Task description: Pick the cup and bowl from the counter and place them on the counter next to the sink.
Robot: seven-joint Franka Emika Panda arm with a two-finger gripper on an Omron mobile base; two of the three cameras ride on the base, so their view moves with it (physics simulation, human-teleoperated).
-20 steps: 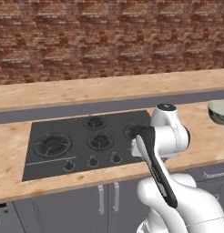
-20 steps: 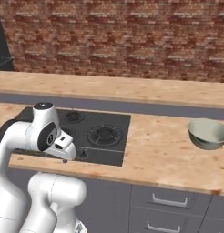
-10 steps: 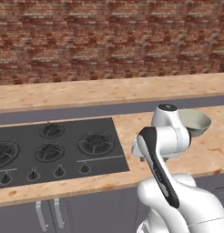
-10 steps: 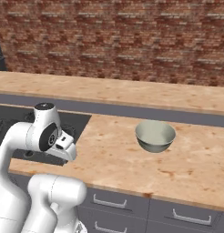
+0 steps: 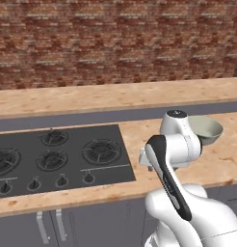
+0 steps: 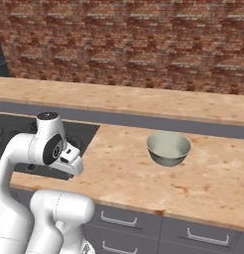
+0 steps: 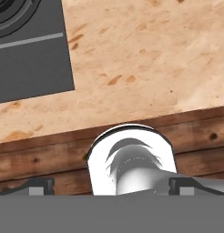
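1. Brick wall backs a long tan wood-grain counter [image 6: 119,173] with grey cabinets below; a black stove top [image 5: 53,157] is set into its left part.
2. On the bare stretch of counter right of the stove sits the pale grey-green bowl [image 6: 168,148], upright and alone. In the left base view its rim peeks out from behind the arm's upper joint.
3. No yellow cup and no sink can be made out, so where the drop-off spot lies cannot be judged from here.
4. Progress, as I judge it: nothing is picked yet. The bowl rests on the counter untouched, and both the cup and the bowl are left to move.
5. The arm is folded up tight above the base, its elbow high and the forearm bent back down, so the hand hangs low over the near edge of the counter, close to the stove's right corner.
6. The end effector [image 7: 111,185] points down at the counter's front edge and the floor below; its two fingertips [image 7: 41,184] stand wide apart with nothing between them.
7. The bowl is well apart from the hand, to the right and farther back.
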